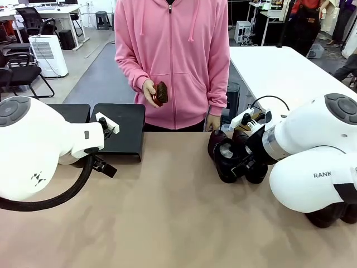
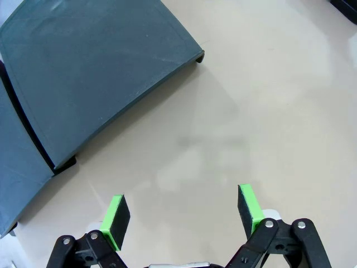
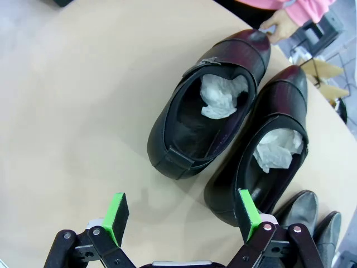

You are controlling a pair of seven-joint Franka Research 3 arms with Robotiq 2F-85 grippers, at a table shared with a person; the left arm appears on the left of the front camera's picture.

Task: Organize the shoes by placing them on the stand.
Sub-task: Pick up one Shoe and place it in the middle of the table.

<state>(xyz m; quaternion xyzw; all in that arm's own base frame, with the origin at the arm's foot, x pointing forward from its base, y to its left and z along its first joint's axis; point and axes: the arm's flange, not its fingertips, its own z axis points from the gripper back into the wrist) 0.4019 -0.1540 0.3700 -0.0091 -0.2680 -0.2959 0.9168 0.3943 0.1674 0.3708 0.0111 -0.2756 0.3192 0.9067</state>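
Note:
Two glossy black shoes (image 3: pixel 206 111) (image 3: pixel 273 145) lie side by side on the table, paper stuffed inside, heels toward my right gripper (image 3: pixel 181 215). That gripper is open just short of the heels, and one green pad (image 3: pixel 247 212) overlaps the second shoe's heel. In the front view this pair (image 1: pixel 228 153) sits right of centre under the right arm. Two more shoes (image 3: pixel 312 215) lie near the table edge. The black stand (image 1: pixel 120 131) is at the far left with nothing on it. My left gripper (image 2: pixel 184 215) hangs open over bare table beside the stand (image 2: pixel 83 72).
A person in a pink hoodie stands at the far side and holds a small reddish-brown object (image 1: pixel 160 93). Their other hand (image 1: pixel 212 121) rests by the shoes' toes. The tan table (image 1: pixel 167 223) has free room in the middle and front.

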